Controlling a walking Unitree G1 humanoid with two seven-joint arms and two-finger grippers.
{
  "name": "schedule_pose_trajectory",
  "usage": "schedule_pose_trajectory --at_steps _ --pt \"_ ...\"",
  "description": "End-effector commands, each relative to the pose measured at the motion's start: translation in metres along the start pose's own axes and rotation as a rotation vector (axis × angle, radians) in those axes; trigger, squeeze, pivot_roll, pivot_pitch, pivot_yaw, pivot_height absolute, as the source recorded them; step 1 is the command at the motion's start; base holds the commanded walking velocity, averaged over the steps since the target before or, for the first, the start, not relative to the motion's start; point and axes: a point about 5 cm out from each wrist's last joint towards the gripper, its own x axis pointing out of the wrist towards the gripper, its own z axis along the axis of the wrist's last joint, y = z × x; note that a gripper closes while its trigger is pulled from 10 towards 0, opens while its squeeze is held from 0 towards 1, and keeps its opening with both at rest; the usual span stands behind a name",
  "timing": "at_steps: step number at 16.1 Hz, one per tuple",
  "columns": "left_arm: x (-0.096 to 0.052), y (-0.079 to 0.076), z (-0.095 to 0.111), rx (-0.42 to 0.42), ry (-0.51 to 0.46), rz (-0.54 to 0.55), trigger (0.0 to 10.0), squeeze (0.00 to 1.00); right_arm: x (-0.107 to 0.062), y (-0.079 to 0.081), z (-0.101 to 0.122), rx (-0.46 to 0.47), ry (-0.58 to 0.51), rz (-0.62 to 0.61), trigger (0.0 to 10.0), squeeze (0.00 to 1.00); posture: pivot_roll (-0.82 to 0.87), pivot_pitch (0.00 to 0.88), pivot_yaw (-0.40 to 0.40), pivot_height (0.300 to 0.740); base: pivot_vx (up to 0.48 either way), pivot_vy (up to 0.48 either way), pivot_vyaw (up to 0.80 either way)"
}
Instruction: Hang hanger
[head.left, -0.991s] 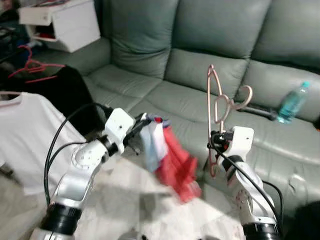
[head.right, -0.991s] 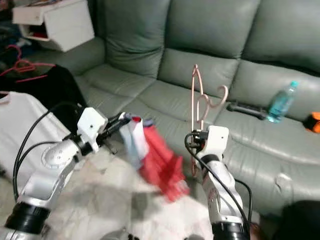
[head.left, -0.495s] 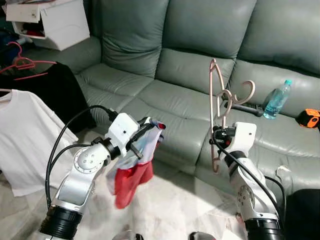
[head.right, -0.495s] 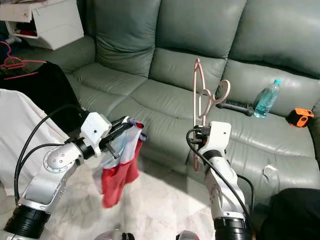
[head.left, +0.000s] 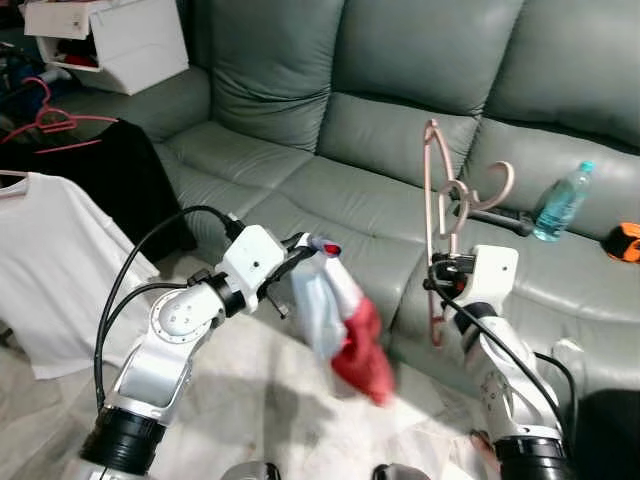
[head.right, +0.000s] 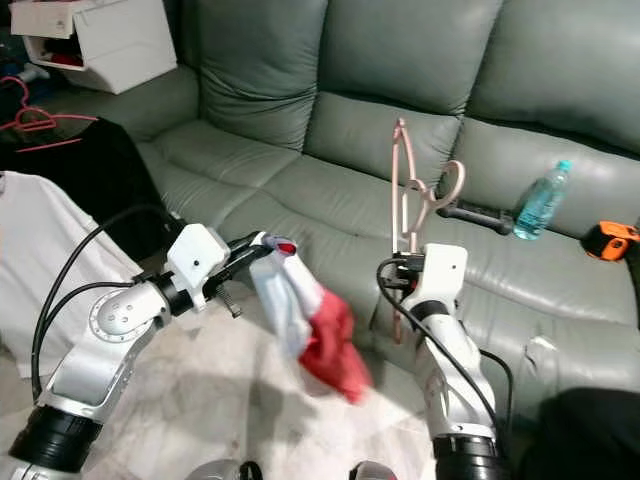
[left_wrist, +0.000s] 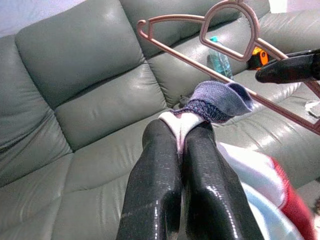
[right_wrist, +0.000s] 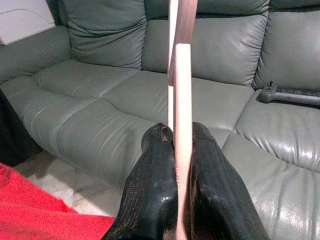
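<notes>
A pink hanger (head.left: 437, 215) was held upright in front of a grey-green leather sofa (head.left: 400, 90), one of its sloping shoulder arms pinched between the closed fingers (right_wrist: 160, 190) of the right gripper (head.left: 437, 275), with the hook (head.left: 490, 190) curling above the gripper's body. The frame of the hanger rose straight up out of the grip and, as seen from the right wrist, was clamped edge-on between the two black pads.

The left gripper (head.left: 303, 243) was closed on a garment (head.left: 345, 325) (white and pale blue near the grip, red lower down), which was bunched between the fingers (left_wrist: 160, 175) at a purplish knitted edge and hung down and away from the fingertips, blurred in the head views. From the left wrist, the hanger was seen just beyond the fingertips, apart from the cloth, with the right gripper's dark fingertips at the hanger's far end.

On the sofa seat past the right gripper, a clear water bottle (head.left: 563, 203) with a blue-green cap was seen beside a dark remote-like object (head.left: 495, 217), and an orange item (head.left: 625, 241) lay further along. To the outside of the left gripper, a white T-shirt (head.left: 50, 270) and a black garment (head.left: 120, 185) were hung, with a red hanger (head.left: 55, 120) above them and a white storage box (head.left: 110, 40) behind. The floor (head.left: 250, 400) below both arms was pale and marbled.
</notes>
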Motion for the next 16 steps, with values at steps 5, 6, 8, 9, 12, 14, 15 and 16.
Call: schedule_pose_trajectory --at_steps 5,6,8,9,12,14,15,16 --pt "-0.0009 -0.0012 0.0015 0.028 0.002 -0.015 10.0 0.0 0.0007 0.0068 -0.0007 0.017 -0.009 0.019 10.0 0.0 -0.01 0.05 0.056 0.74 0.0 0.48 -0.34" --pt "-0.0009 -0.0016 0.0012 0.029 0.003 -0.016 10.0 0.0 0.0008 0.007 -0.001 0.018 -0.008 0.021 10.0 0.0 -0.01 0.05 0.056 0.74 0.0 0.48 0.0" --pt "-0.0021 -0.0023 0.0041 0.036 -0.025 -0.003 10.0 0.0 0.0014 0.008 -0.001 0.013 -0.01 0.026 10.0 0.0 -0.01 0.053 0.052 0.74 0.0 0.159 0.0" --pt "-0.0025 -0.0035 0.0045 0.039 -0.029 -0.007 10.0 0.0 0.0017 0.0082 -0.0011 0.011 -0.011 0.027 10.0 0.0 -0.01 0.053 0.052 0.74 0.0 0.0 0.0" --pt "-0.0033 -0.0074 0.0036 0.031 -0.023 -0.012 10.0 0.0 0.0021 0.0083 -0.0012 0.008 -0.01 0.029 10.0 0.0 -0.01 0.053 0.048 0.74 0.0 0.0 0.0" --pt "-0.0028 -0.0077 0.0041 0.037 -0.026 -0.015 10.0 0.0 0.0018 0.008 -0.0016 0.004 -0.01 0.029 10.0 0.0 -0.01 0.054 0.049 0.74 0.0 0.0 0.0" --pt "-0.0021 -0.0075 0.0051 0.043 -0.029 -0.016 10.0 0.0 0.0014 0.0068 -0.002 0.001 -0.01 0.027 10.0 0.0 -0.01 0.054 0.049 0.74 0.0 0.0 0.0" --pt "-0.0019 -0.0074 0.0054 0.047 -0.03 -0.016 10.0 0.0 0.0013 0.0066 -0.002 0.001 -0.01 0.026 10.0 0.0 -0.01 0.054 0.049 0.74 0.0 0.0 0.0"
